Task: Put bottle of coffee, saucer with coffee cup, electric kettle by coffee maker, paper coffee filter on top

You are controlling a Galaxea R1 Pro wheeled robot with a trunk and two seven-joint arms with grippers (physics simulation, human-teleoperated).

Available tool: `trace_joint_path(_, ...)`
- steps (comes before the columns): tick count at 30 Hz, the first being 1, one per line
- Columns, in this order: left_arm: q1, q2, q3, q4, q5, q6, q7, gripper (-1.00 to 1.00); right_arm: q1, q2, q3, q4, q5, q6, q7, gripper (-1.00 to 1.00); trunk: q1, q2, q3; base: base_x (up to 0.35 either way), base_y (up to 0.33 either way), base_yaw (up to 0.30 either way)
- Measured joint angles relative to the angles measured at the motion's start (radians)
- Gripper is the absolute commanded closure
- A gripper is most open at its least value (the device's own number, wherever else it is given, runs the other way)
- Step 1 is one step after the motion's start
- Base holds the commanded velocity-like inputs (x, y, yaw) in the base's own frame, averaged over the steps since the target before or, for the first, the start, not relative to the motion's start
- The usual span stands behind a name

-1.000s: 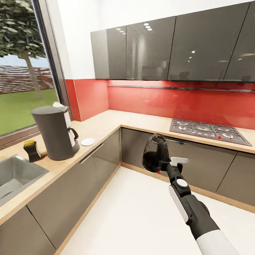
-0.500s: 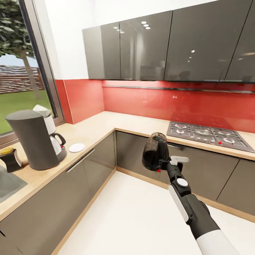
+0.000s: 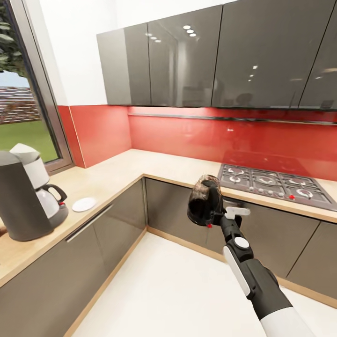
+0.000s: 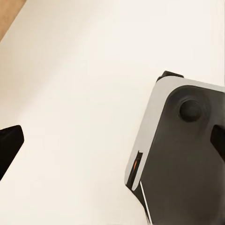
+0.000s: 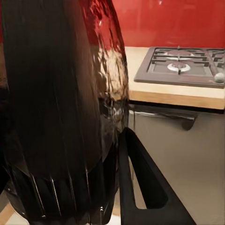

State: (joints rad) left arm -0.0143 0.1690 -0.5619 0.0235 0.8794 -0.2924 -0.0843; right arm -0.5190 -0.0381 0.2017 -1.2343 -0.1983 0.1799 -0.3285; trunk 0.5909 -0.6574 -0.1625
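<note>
Forward, right arm (image 3: 252, 276) outstretched, fingers (image 5: 140, 183) gripping electric kettle (image 3: 204, 200).

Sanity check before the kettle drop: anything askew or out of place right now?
Nothing spilled or damaged. The electric kettle is off the kitchen countertop, carried over the floor by the right gripper. The saucer beside the coffee maker has no cup.
</note>
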Motion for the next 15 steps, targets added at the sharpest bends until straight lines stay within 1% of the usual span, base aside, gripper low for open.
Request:
trace_joint_path(4, 0.0, 0.0, 0.0, 0.0, 0.0, 0.0, 0.0, -1.0, 0.0, 0.0, 0.0, 0.001, 0.0, 0.0, 0.0, 1.0, 0.0, 0.0, 0.0, 0.288, -0.208, 0.006)
trace_joint_path(9, 0.0, -0.001, 0.0, 0.0, 0.0, 0.0, 0.0, -1.0, 0.0, 0.0, 0.0, 0.0, 0.0, 0.0, 0.0, 1.0, 0.0, 0.0, 0.0, 0.288, -0.208, 0.19)
trace_joint_path(15, 0.0, 0.0, 0.0, 0.0, 0.0, 0.0, 0.0, -1.0, 0.0, 0.001, 0.001, -0.001, 0.0, 0.0, 0.0, 1.0, 0.0, 0.0, 0.0, 0.281, -0.22, 0.014)
